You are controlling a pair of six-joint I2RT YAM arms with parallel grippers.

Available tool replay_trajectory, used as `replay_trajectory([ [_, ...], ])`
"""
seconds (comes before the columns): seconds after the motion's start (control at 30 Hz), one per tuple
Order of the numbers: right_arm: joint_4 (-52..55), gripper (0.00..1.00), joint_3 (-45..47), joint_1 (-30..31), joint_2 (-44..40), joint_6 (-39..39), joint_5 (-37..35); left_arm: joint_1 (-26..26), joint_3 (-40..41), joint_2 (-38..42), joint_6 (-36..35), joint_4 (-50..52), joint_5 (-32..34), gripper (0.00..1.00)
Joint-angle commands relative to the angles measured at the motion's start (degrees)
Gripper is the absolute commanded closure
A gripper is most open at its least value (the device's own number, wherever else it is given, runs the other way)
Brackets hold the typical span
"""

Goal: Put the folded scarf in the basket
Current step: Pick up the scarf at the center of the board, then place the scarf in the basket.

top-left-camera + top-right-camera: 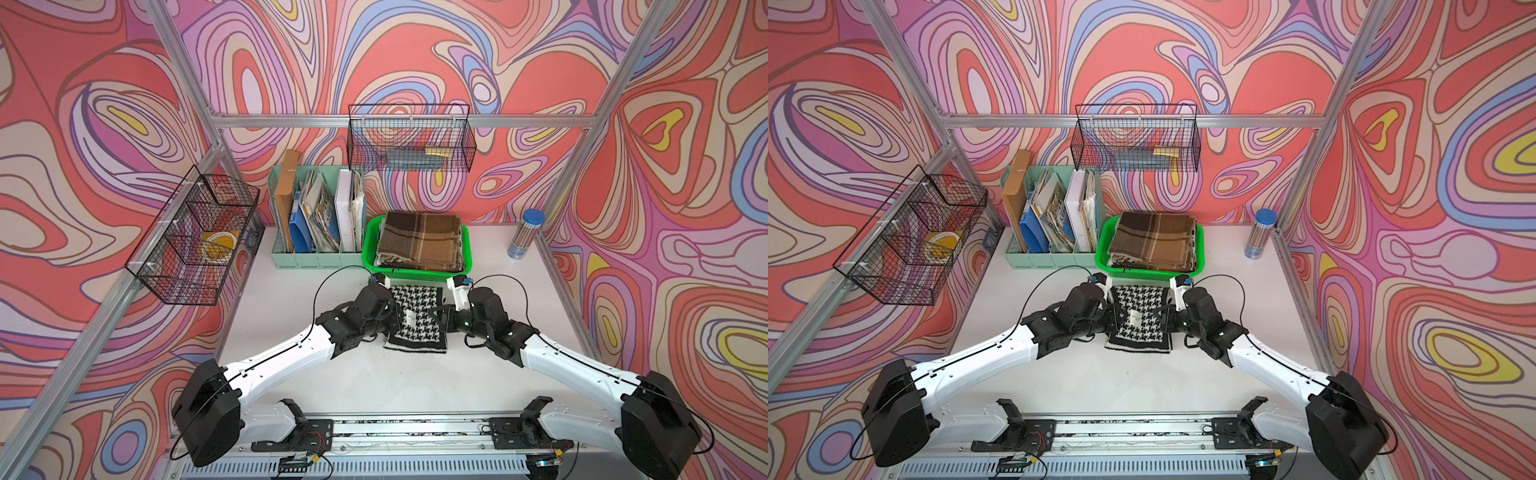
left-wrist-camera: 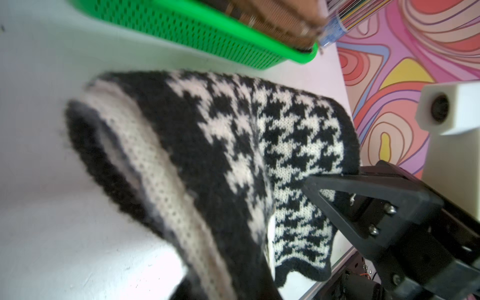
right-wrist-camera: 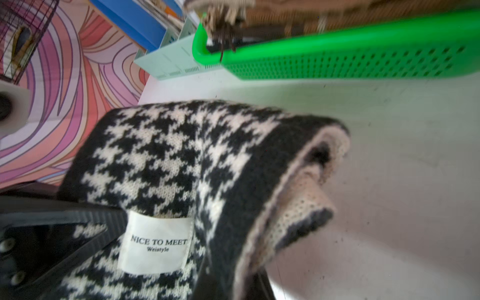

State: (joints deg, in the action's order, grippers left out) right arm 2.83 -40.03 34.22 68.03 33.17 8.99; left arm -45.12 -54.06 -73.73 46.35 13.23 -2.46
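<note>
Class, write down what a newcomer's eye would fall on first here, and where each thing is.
Loud swirling walls surround everything. At the centre of the table, a black-and-white houndstooth scarf is pinched between the left hand and right hand. Just behind it, a bright green basket is piled with brown scarves.

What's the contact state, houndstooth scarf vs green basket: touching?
Apart. The right wrist view shows it plainly: a strip of bare table runs between the scarf and the perforated wall of the basket.
</note>
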Motion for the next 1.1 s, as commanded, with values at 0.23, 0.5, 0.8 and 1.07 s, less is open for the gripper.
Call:
replay_trajectory([
  [0.23, 9.8, 1.0, -25.4, -5.2, 12.6, -1.6, -10.9, 10.5, -22.2, -12.1, -9.4, 2.8, -4.7, 1.0],
  [0.5, 10.2, 1.0, -40.9, -14.0, 25.1, -2.7, -4.1, 17.0, -40.2, -26.7, -11.6, 5.3, -9.9, 1.0],
  [0.8, 12.4, 1.0, -53.3, -18.5, 37.3, -3.7, -0.3, 20.6, -57.0, -41.6, -12.6, 10.0, -12.6, 1.0],
  [1.07, 13.2, 1.0, -57.1, -20.6, 43.1, -4.2, 1.7, 21.7, -64.3, -49.0, -13.1, 13.9, -12.7, 0.92],
])
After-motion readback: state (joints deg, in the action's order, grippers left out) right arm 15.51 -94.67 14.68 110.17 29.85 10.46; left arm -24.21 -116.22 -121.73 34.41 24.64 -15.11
